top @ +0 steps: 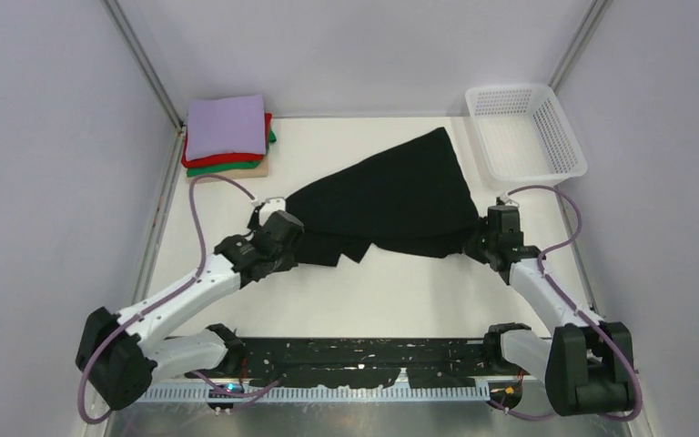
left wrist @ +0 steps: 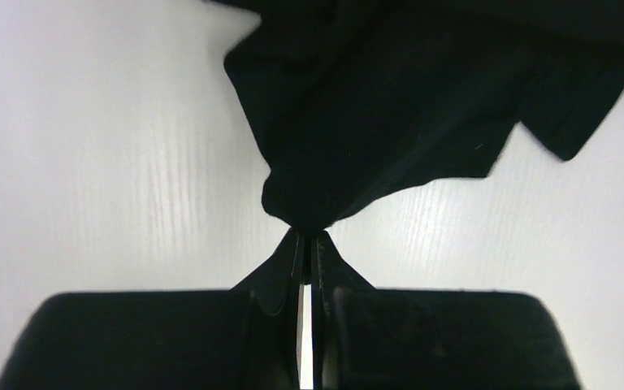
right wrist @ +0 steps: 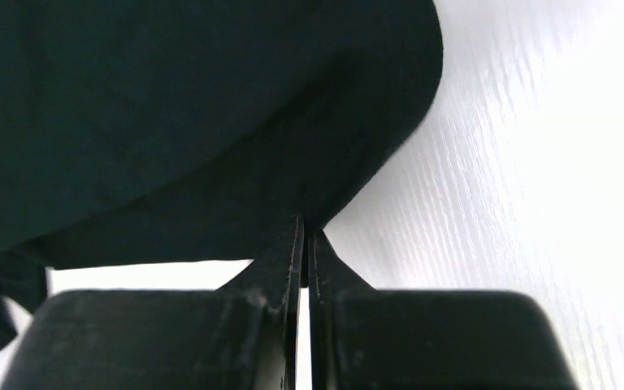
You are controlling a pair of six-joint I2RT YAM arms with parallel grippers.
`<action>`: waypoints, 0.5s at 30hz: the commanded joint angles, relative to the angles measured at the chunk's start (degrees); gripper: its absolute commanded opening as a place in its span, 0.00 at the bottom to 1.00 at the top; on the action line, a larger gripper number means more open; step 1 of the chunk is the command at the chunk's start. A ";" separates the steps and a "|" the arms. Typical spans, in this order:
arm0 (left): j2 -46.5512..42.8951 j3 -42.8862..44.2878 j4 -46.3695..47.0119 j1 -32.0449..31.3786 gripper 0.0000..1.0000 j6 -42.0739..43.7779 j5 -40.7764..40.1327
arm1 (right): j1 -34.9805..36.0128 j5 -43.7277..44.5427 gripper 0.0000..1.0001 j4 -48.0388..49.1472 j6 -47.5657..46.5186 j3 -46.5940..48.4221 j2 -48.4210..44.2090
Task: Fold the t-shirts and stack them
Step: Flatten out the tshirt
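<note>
A black t-shirt lies partly spread in the middle of the table, one corner reaching toward the basket. My left gripper is shut on its left edge; in the left wrist view the cloth bunches at the closed tips. My right gripper is shut on its right edge; in the right wrist view the cloth meets the closed tips. A folded stack sits at the back left: lavender shirt on top, red, green and tan below.
A white plastic mesh basket stands at the back right. Walls enclose the white table at left, right and back. A black rail with tape runs along the near edge between the arm bases.
</note>
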 commanded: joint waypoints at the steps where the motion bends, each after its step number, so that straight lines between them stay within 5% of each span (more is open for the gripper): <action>1: -9.43 6.26 -1.08 1.23 0.00 3.06 -9.26 | 0.23 0.10 0.05 4.97 -1.86 4.81 -7.97; 9: -23.19 18.00 0.31 1.36 0.00 12.48 -17.87 | 0.20 1.17 0.05 0.32 -5.60 17.43 -21.23; 15: -31.82 25.43 8.96 1.38 0.00 21.54 -13.97 | 0.20 1.14 0.05 -1.43 -7.76 28.26 -28.04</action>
